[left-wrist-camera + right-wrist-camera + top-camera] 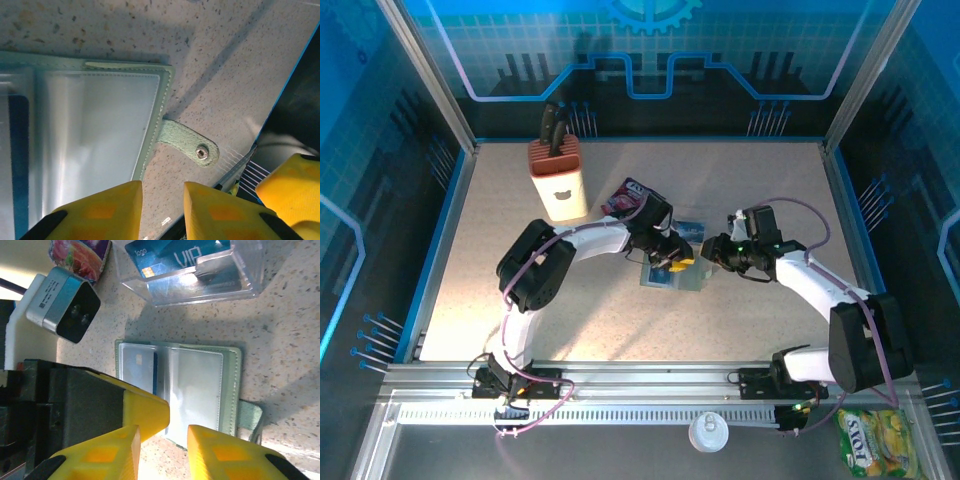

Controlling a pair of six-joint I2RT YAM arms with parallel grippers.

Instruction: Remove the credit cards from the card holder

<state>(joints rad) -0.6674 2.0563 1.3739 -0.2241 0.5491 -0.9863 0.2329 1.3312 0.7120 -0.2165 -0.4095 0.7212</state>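
The speckled bench point(770, 190) carries everything. A knife block point(558, 182) stands well beyond the left end effector point(162, 192), out to its left side. The two end effectors meet over the middle of the bench, the right end effector point(164, 435) just beside the left one.

A clear box point(250, 275) sits just beyond both end effectors, with a blue VIP card point(175, 260) lying inside it. A snack packet point(82, 252) lies beside that box, past the left end effector.

The card holder point(200, 385) lies open and flat on the bench, directly under and just ahead of both end effectors. Its clear sleeves face up and its snap tab point(190, 142) sticks out sideways onto the bare bench, just ahead of the left end effector's tips. A blue card point(155, 372) sits tucked in the sleeve on the left end effector's side, its face showing through the clear plastic.

The left end effector stands at a narrow gap with nothing between its jaws. In the right wrist view one of its yellow fingers point(147, 412) overlaps the near corner of the card holder; whether it presses down I cannot tell.

The right end effector is also at a narrow gap and holds nothing, its tips just short of the card holder's near edge.
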